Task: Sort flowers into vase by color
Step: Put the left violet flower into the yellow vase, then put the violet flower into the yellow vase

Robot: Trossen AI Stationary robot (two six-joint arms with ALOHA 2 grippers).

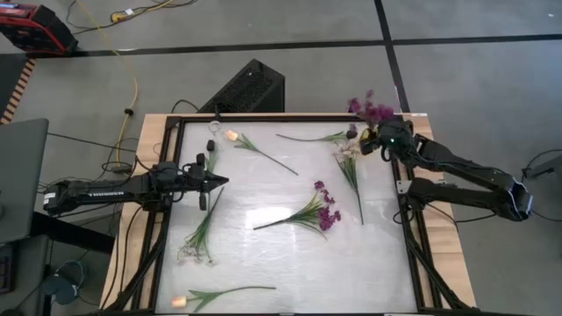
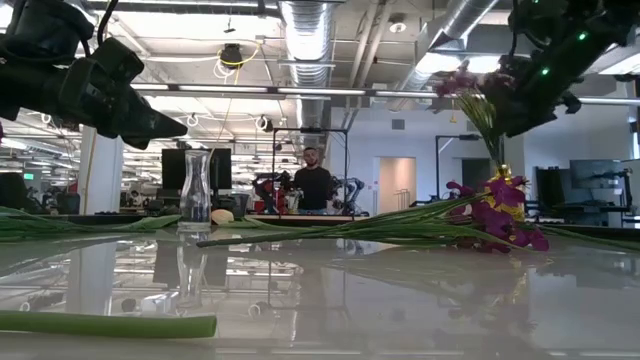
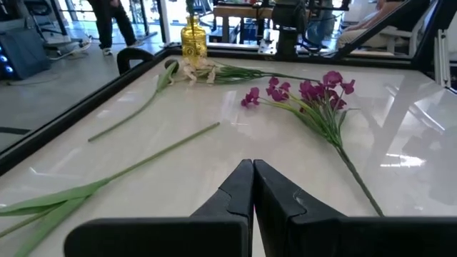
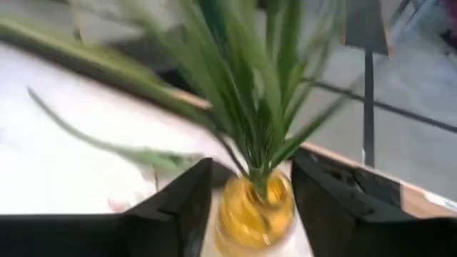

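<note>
My right gripper (image 4: 251,163) is open at the table's far right corner. Its fingers stand on either side of the neck of a small yellow vase (image 4: 253,210). A purple sprig (image 1: 370,110) stands in that vase by its green stems (image 4: 260,121). My left gripper (image 1: 221,182) is shut and empty, hovering at the table's left side. Lying flat on the table are a purple sprig (image 1: 320,211), white sprays (image 1: 351,160) (image 1: 198,244) and tulips (image 1: 234,136) (image 1: 182,301). A clear glass vase (image 2: 196,190) stands near the far left. My right gripper comes at the yellow vase from above with one finger (image 4: 182,196) on each side of its neck. I cannot tell whether either finger touches it. The stems rise free between the fingers.
A raised dark frame (image 1: 167,219) runs round the white tabletop. One more green stem (image 1: 307,138) lies near the far edge beside the yellow vase. Loose stems cross the table's middle and left. A person (image 2: 313,185) stands in the room beyond the table.
</note>
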